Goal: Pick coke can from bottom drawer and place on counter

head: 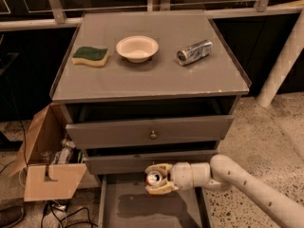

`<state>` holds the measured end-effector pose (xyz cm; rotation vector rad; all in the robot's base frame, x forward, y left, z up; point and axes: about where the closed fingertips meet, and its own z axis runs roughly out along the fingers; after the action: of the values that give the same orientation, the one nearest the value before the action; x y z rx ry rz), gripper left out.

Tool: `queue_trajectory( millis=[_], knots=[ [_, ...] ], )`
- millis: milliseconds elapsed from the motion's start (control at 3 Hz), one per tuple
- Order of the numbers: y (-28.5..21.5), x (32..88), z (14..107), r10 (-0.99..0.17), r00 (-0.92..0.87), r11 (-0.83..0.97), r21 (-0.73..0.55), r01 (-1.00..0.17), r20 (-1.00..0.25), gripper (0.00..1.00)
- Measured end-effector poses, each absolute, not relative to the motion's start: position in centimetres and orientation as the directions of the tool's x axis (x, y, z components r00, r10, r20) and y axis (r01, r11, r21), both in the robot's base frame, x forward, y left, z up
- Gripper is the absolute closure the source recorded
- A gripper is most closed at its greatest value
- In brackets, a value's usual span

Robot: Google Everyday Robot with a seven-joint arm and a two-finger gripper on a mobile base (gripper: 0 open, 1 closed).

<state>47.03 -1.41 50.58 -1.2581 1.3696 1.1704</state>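
Nearest to us, the bottom drawer [142, 212] stands pulled out, and we see its flat grey floor with a darker patch across it. Just above the back part of that floor sits the gripper [151, 179], reaching in from the right on a pale arm [247, 191] that enters from the lower right corner. Its two fingers [160, 167] are closed around the coke can [153, 177], one above and one below it as we look. The can's silver top faces up toward us, and only a little red shows around its edge. We cannot tell whether the can touches the drawer floor or hangs just clear of it.

To the left of the cabinet an open cardboard box [45, 182] rests on the floor with some small items inside, and cables [61, 212] lie in front of it.

Behind the gripper, the middle drawer [118, 164] is slightly open, and above it the top drawer [118, 133] is drawn out a bit further, its round knob [153, 135] showing.

Farther back lies the counter [156, 77]. On it, from left to right, are a green and yellow sponge [90, 56], a pale empty bowl [137, 47] and a silver can [194, 52] lying on its side. All three are well apart from one another. A white post [284, 58] leans at the far right.
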Motion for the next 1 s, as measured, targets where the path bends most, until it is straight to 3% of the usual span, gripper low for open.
queue_trajectory(
  millis=[333,1000],
  knots=[
    [-5.2,47.2,57.0,-0.198,0.005,0.101,-0.025,-0.995,-0.98,1.0],
    [-6.2,47.7,59.2,-0.195,0.018,0.125,-0.042,-0.991,-0.981,1.0]
  ],
)
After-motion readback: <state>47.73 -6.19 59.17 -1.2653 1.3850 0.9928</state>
